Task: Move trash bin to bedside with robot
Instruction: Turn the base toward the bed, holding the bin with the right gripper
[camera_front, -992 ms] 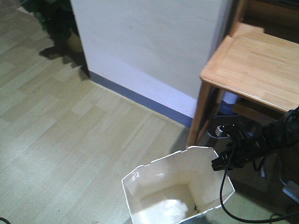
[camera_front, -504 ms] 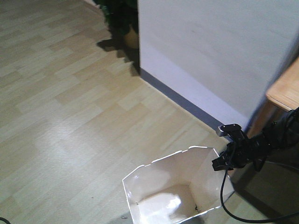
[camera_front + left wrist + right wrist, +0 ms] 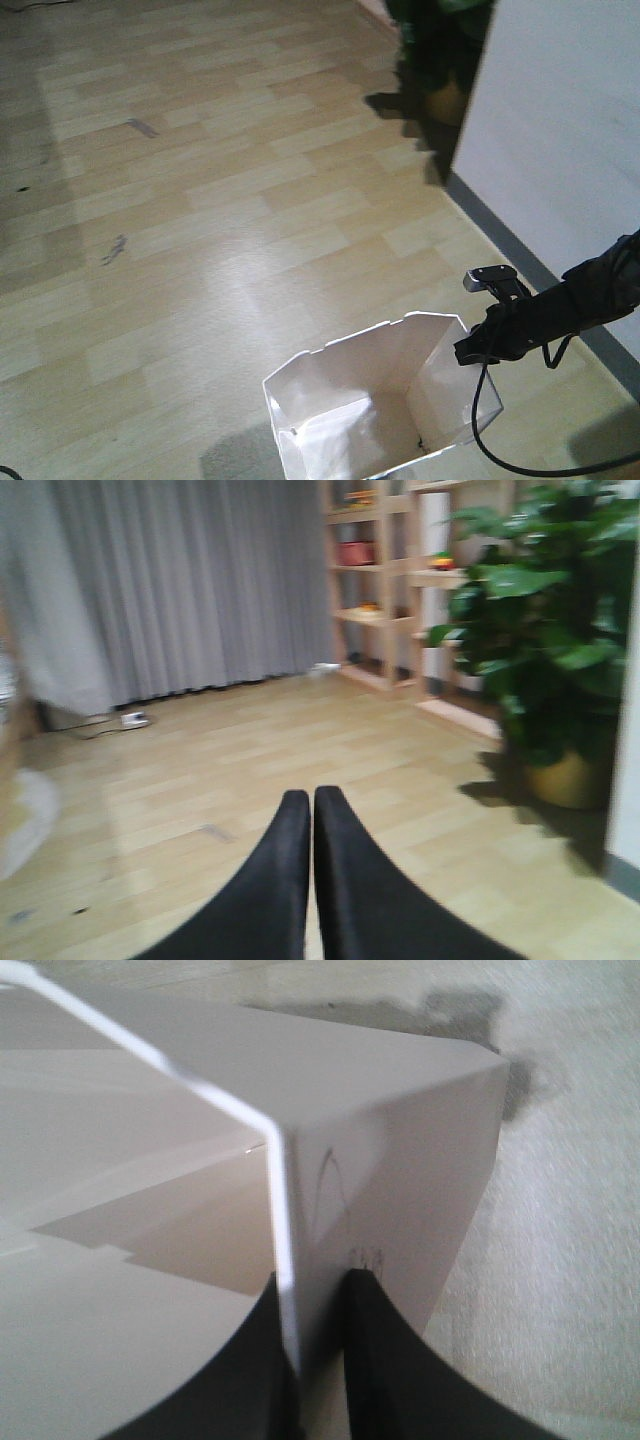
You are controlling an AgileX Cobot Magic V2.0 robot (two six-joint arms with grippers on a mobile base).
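Note:
The white faceted trash bin (image 3: 345, 385) is held up off the pale wood floor at the bottom of the front view, open top showing its glossy inside. My right gripper (image 3: 470, 352), on a slim black arm (image 3: 580, 295), is shut on the bin's right rim. In the right wrist view its two black fingers (image 3: 375, 1340) pinch the thin white wall of the trash bin (image 3: 390, 1110), one inside and one outside. My left gripper (image 3: 305, 800) is shut with nothing in it, held above bare floor. The bedside is out of view.
A white wall (image 3: 560, 130) with a dark baseboard runs along the right. A potted plant (image 3: 440, 50) stands at its far corner, large in the left wrist view (image 3: 540, 660). Wooden shelves (image 3: 385, 570) and grey curtains (image 3: 180, 580) lie beyond. A black cable (image 3: 500, 455) trails beside the bin.
The whole view has swung left: the wooden desk and most of the wall slid out to the right, open floor and the plant came in. Bin and right gripper keep their place in frame.

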